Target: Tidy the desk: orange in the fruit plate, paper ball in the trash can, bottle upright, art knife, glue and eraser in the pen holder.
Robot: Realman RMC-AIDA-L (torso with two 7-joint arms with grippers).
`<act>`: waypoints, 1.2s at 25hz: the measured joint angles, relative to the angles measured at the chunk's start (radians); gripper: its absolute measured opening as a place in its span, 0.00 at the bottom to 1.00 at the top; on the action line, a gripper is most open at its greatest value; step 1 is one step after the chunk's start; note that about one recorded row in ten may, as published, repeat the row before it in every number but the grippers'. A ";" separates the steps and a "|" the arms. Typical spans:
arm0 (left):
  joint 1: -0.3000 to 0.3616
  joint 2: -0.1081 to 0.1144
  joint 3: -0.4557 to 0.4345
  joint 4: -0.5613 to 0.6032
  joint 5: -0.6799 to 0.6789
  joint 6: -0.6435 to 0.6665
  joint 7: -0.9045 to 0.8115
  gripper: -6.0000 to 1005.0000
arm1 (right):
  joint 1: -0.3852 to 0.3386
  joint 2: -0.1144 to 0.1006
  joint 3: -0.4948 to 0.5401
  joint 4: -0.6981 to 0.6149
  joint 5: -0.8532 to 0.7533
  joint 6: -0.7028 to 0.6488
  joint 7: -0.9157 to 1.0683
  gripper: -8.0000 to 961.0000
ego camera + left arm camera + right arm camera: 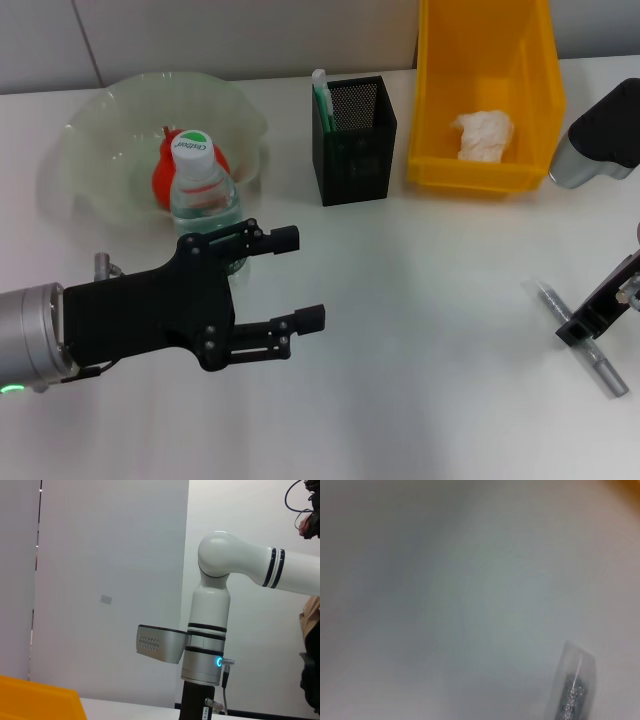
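Note:
The bottle (203,192) stands upright at the front rim of the fruit plate (100,120), and the orange (163,172) lies in the plate behind it. My left gripper (308,277) is open just in front of the bottle and holds nothing. The paper ball (485,135) lies in the yellow trash can (440,100). A white-and-green stick (320,88) stands in the pen holder (357,145). At the right edge my right gripper (577,328) is down across the silver art knife (600,362), whose clear-capped end (572,690) shows in the right wrist view. The eraser is out of view.
Open white table lies between the two grippers and in front of the pen holder. The left wrist view looks across at the right arm (212,630) and a corner of the yellow trash can (40,700).

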 joint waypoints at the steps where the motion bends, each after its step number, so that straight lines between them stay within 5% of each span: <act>1: 0.000 0.000 0.000 0.000 0.000 0.000 0.000 0.81 | 0.000 0.000 -0.001 0.000 0.000 0.000 0.001 0.36; 23: -0.005 0.000 -0.004 -0.002 0.001 0.000 0.002 0.81 | -0.001 0.001 -0.041 -0.003 0.007 0.007 0.001 0.15; 30: -0.003 0.000 -0.008 -0.002 0.001 0.000 0.002 0.81 | -0.028 0.002 -0.033 -0.139 0.045 -0.011 0.004 0.15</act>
